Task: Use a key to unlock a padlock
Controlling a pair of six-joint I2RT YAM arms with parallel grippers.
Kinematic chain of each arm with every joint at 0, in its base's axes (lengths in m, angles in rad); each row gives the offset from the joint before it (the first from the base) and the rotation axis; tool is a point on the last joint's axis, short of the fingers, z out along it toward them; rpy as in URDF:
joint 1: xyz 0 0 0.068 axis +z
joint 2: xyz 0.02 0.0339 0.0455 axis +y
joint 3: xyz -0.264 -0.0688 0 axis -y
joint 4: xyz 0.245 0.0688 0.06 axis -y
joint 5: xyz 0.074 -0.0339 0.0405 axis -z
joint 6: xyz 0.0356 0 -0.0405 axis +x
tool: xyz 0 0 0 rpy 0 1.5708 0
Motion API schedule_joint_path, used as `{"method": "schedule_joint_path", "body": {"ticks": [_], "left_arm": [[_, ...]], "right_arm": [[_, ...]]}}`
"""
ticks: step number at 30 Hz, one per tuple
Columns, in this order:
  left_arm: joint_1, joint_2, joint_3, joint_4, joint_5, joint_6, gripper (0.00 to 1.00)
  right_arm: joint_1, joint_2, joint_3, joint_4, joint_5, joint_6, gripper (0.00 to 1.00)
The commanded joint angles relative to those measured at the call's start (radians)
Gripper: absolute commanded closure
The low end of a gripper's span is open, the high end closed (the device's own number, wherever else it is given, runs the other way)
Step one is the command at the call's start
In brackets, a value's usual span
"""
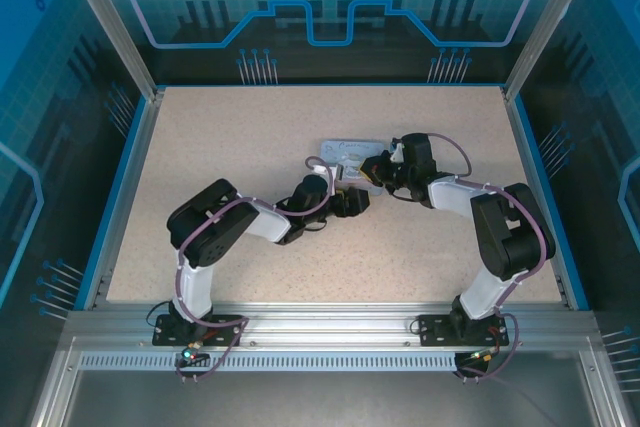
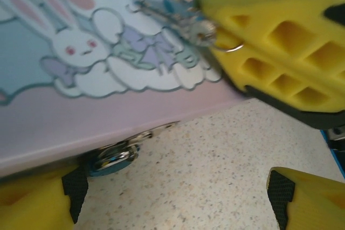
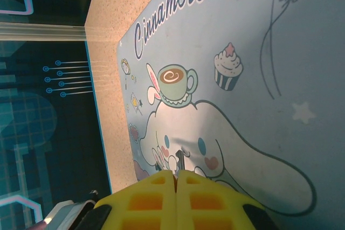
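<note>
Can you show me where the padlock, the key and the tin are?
padlock [image 2: 114, 159], left wrist view: on its shiny metal body.
key [image 2: 164, 13], left wrist view: on its thin blade.
tin [image 3: 259, 79], right wrist view: on its printed lid.

The pale blue tin [image 3: 259, 79] carries one readable word on its printed lid: "Cinnamoro", in dark blue cursive with a large capital C. It stands near the lid's edge beside a cartoon cup [image 3: 173, 82], and the right wrist view's top edge cuts it short.
</note>
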Motion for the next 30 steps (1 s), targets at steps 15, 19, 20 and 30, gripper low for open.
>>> {"method": "schedule_joint_path", "body": {"ticks": [15, 19, 20, 30], "left_arm": [[-0.024, 0.043, 0.117, -0.172, -0.035, 0.228, 0.09], [-0.025, 0.012, 0.116, -0.101, 0.042, 0.18, 0.1], [-0.024, 0.009, 0.117, -0.088, 0.054, 0.169, 0.11], [-0.012, 0.066, 0.125, -0.006, 0.068, 0.054, 0.12]], "right_arm": [[0.017, 0.022, 0.022, -0.008, 0.007, 0.001, 1.0], [0.02, 0.03, 0.022, -0.007, 0.009, 0.002, 1.0], [0.021, 0.032, 0.023, -0.006, 0.009, 0.002, 1.0], [0.021, 0.029, 0.022, -0.006, 0.01, 0.004, 1.0]]}}
